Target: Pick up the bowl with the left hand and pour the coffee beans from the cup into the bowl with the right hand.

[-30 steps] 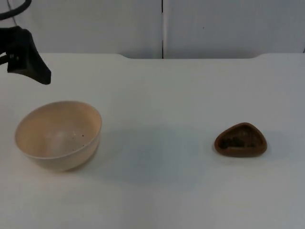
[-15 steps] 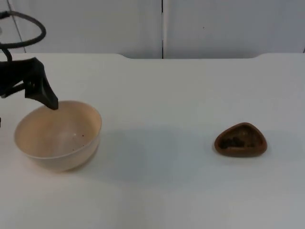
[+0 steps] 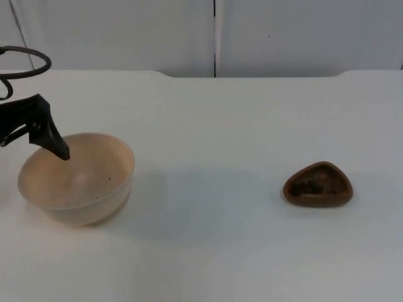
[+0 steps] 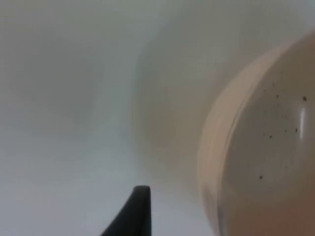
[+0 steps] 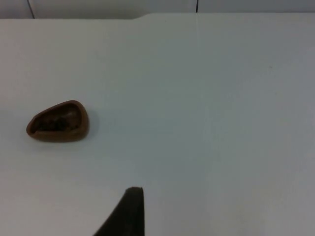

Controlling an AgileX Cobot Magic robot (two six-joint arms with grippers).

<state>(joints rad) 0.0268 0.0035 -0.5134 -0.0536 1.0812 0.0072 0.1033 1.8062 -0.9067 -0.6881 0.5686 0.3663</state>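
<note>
Fingers of the left gripper (image 3: 60, 150): spread wide; one black tip hangs over the bowl's far-left rim. Right gripper: one black fingertip (image 5: 129, 211) above bare table, its opening indeterminable; that arm waits. White table (image 3: 214, 126): bears both vessels, well apart. Beige bowl (image 3: 77, 178): upright at the left, dark specks inside. Brown cup (image 3: 318, 184): upright at the right, holding dark coffee beans (image 3: 307, 186).
</note>
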